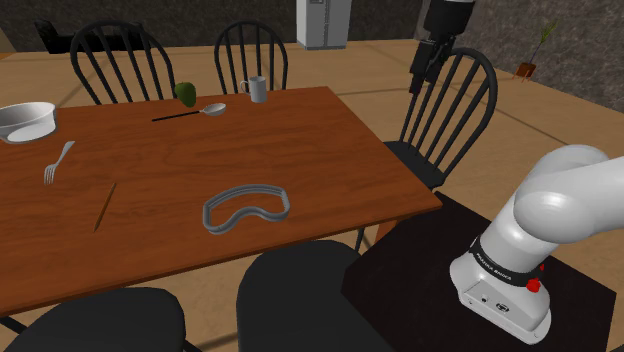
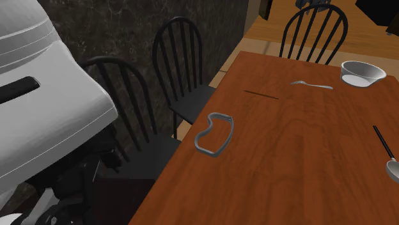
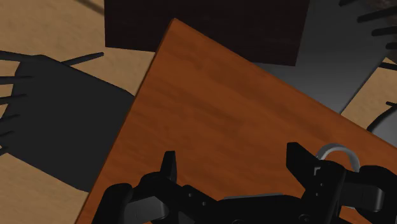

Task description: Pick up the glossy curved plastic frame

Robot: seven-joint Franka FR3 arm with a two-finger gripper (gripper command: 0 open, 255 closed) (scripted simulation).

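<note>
A grey curved frame (image 1: pixel 246 207), a closed goggle-like loop, lies flat on the brown wooden table (image 1: pixel 300 140) near its front edge. The second exterior view has the frame (image 2: pixel 214 134) close to the table's (image 2: pixel 288 166) left edge. My black gripper (image 1: pixel 419 72) hangs high in the air past the table's right side, over a black chair (image 1: pixel 445 115), far from the frame. In the wrist view the gripper (image 3: pixel 232 159) is open with nothing between its fingers. A small arc of the frame (image 3: pixel 337 151) peeks out behind one finger, above the table (image 3: pixel 210 108).
On the far half of the table are a white bowl (image 1: pixel 25 120), fork (image 1: pixel 58 160), spoon (image 1: pixel 195 112), green object (image 1: pixel 185 94) and grey mug (image 1: pixel 257 89); a thin stick lies on the near half, left of the frame. Black chairs ring the table. My dark stand (image 1: pixel 420 270) sits at the table's near right corner.
</note>
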